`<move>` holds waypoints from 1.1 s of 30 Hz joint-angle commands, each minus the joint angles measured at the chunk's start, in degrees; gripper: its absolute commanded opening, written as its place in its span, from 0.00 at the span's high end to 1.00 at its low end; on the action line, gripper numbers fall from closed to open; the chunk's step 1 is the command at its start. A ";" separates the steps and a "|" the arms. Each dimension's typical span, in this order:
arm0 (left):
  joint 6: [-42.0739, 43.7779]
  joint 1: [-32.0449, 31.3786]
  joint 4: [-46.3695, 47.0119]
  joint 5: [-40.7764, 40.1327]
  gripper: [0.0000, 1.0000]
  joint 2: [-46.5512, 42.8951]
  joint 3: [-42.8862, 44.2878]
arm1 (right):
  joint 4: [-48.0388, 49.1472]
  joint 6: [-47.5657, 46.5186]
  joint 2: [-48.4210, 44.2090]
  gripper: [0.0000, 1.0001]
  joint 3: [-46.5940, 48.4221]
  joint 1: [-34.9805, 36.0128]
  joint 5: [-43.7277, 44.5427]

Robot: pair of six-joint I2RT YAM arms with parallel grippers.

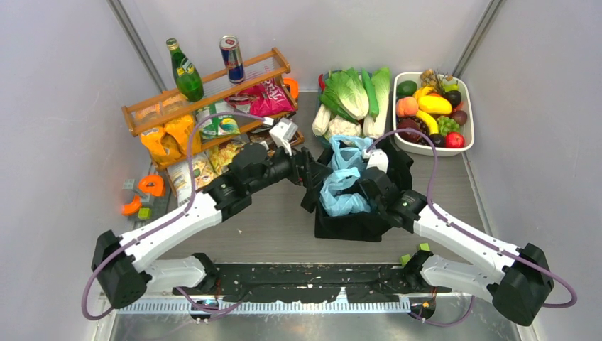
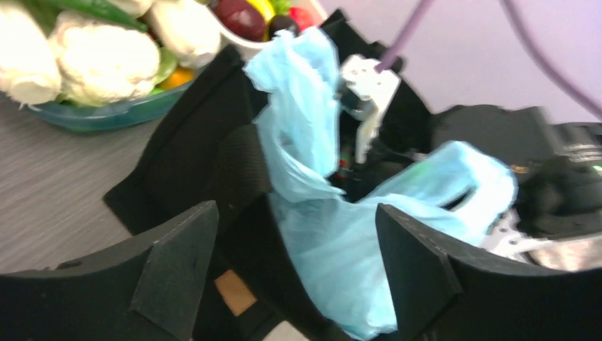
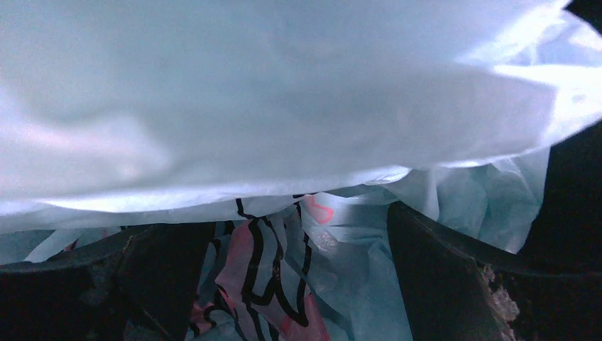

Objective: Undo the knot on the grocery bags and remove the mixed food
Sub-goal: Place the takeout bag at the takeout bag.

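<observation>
The black tote (image 1: 355, 226) stands mid-table with the light-blue plastic bag (image 1: 339, 190) inside it, handles loose and upright. I can make out no knot. My left gripper (image 1: 311, 185) is at the tote's left wall. In the left wrist view it (image 2: 294, 277) is open, astride the tote wall (image 2: 213, 163) and a fold of blue bag (image 2: 334, 241). My right gripper (image 1: 365, 190) reaches in from the right. In the right wrist view it (image 3: 302, 284) stands open with pink-printed plastic (image 3: 263, 270) between its fingers and a sheet of bag (image 3: 284, 106) overhead. Food inside the bags is hidden.
A bowl of toy vegetables (image 1: 351, 99) sits behind the tote, with a white fruit tray (image 1: 465, 138) to its right. At back left, a wooden rack (image 1: 206, 92) holds snack packets (image 1: 264, 96), a green bottle (image 1: 184, 69) and a can (image 1: 231, 58). Orange parts (image 1: 145, 188) lie at far left.
</observation>
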 commanded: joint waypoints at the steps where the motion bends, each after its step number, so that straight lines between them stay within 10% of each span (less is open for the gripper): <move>1: 1.26 0.37 8.36 5.76 0.08 -8.41 -2.82 | 3.03 0.29 0.90 0.01 0.04 0.20 2.24; 17: 4.95 -3.35 -6.84 -3.39 0.01 -0.78 0.55 | 3.99 0.03 -0.49 0.04 -0.03 0.24 1.02; 20: 4.71 -3.77 -7.69 -0.81 0.26 1.66 1.81 | 3.33 -0.64 -1.10 0.04 0.84 0.27 0.46; 24: 5.08 -3.78 -8.17 -2.52 0.97 2.65 1.56 | -0.60 -2.16 -3.76 0.04 4.40 0.23 -3.94; 33: 10.90 -3.69 -16.65 -17.27 1.00 2.29 4.71 | -14.03 -5.87 -15.58 0.04 18.31 0.13 -20.83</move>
